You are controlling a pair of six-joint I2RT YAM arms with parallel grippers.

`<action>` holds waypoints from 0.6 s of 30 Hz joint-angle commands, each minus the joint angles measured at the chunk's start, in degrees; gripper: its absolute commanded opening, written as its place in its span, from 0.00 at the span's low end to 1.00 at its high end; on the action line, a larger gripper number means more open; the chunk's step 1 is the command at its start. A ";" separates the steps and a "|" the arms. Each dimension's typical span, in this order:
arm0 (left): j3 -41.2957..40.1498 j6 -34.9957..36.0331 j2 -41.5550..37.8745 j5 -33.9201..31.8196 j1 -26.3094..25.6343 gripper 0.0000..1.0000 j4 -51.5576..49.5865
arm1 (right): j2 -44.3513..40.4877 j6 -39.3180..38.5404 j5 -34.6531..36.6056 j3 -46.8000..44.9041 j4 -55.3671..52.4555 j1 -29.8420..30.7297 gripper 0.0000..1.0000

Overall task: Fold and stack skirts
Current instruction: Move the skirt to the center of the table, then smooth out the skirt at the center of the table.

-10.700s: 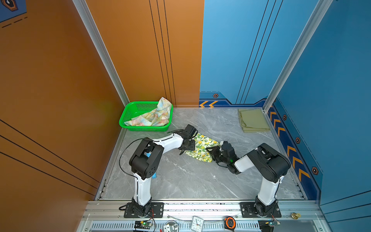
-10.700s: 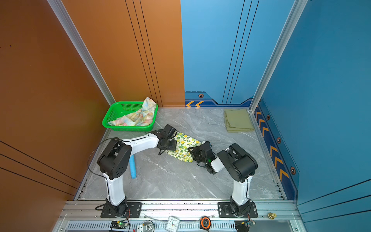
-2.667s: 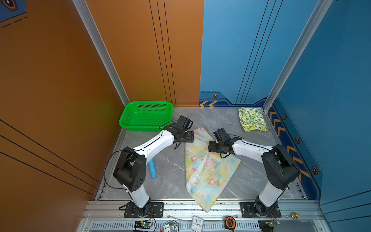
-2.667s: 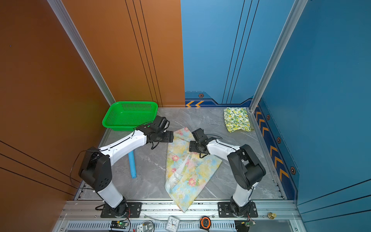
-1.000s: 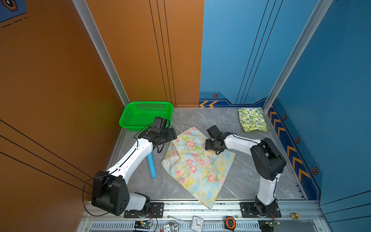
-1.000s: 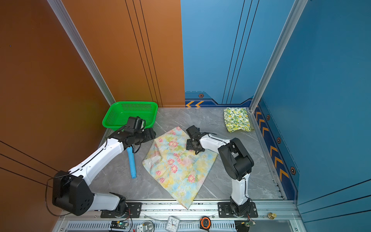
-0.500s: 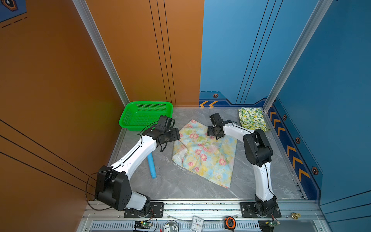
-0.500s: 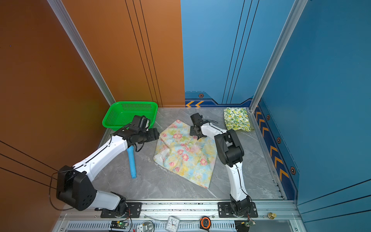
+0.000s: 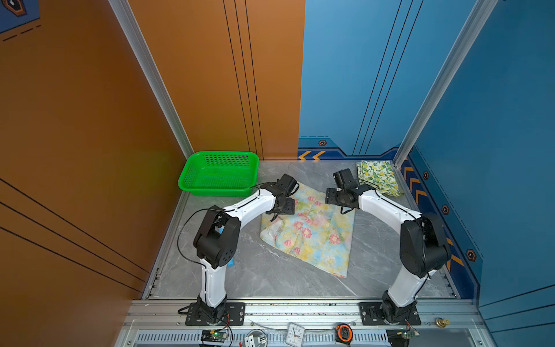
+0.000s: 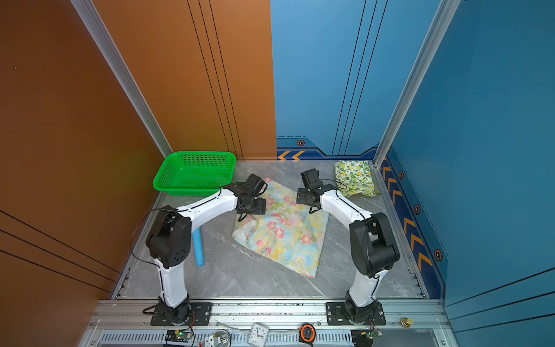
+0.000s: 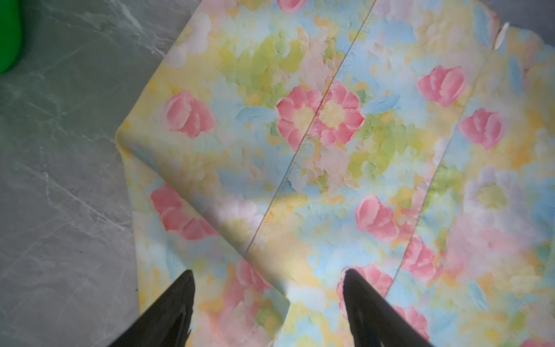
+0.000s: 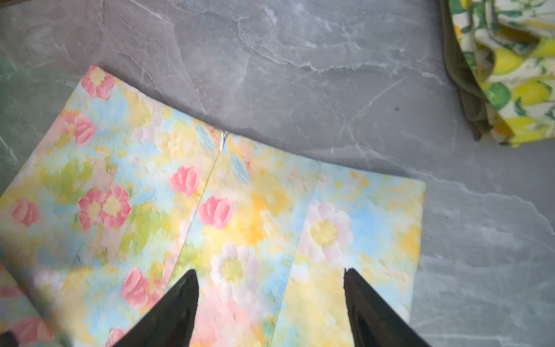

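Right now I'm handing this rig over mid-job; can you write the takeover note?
Left end effector: open, empty, over the left side of the floral skirt.
Right end effector: open, empty, over the skirt's right side.
Floral skirt: spread mid-table, its left side rumpled.
Done: lemon skirt folded, lying on the olive skirt in the far right corner.
Left: fold the floral skirt and stack it on top.
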 commanded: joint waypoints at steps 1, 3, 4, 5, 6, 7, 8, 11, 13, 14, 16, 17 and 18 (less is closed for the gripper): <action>3.90 1.11 3.97 -3.56 -1.18 0.78 -4.51 | -2.42 1.81 0.83 -5.15 -0.10 1.19 0.77; 5.33 1.23 5.71 -4.17 -1.75 0.76 -5.24 | -2.80 2.10 0.99 -7.17 0.61 1.74 0.77; 5.86 1.32 6.22 -4.66 -1.94 0.76 -5.67 | -2.36 2.28 0.85 -7.72 0.82 1.95 0.77; 6.12 1.64 6.50 -4.90 -1.95 0.75 -6.11 | -1.69 2.26 0.63 -8.01 0.80 2.19 0.77; 6.21 1.98 6.48 -5.29 -1.87 0.75 -6.47 | -1.04 2.28 0.73 -8.14 0.85 2.45 0.77; 6.05 2.51 6.35 -5.84 -1.76 0.75 -6.84 | -0.44 2.24 0.81 -8.24 0.87 2.77 0.77; 5.87 3.16 6.22 -6.37 -1.51 0.74 -7.41 | 0.10 2.26 0.79 -8.20 1.05 2.99 0.77; 5.05 4.74 5.63 -7.43 -0.50 0.74 -9.48 | 1.00 2.28 0.97 -7.85 1.61 3.52 0.77; 3.84 5.88 4.68 -8.44 0.43 0.74 -10.47 | 1.19 2.23 1.09 -7.57 1.79 3.58 0.77; 2.92 6.57 4.04 -8.60 1.11 0.74 -10.91 | 1.18 2.15 1.25 -7.52 1.76 3.62 0.77; 1.34 7.48 2.80 -9.60 2.49 0.74 -11.85 | 1.15 1.92 1.77 -7.37 1.81 3.54 0.77; 0.21 7.94 1.86 -10.25 3.32 0.74 -12.07 | 1.19 1.78 2.01 -7.48 1.79 3.53 0.77; -0.75 8.24 1.05 -10.67 4.18 0.74 -12.15 | 1.19 1.63 2.21 -7.62 1.77 3.53 0.77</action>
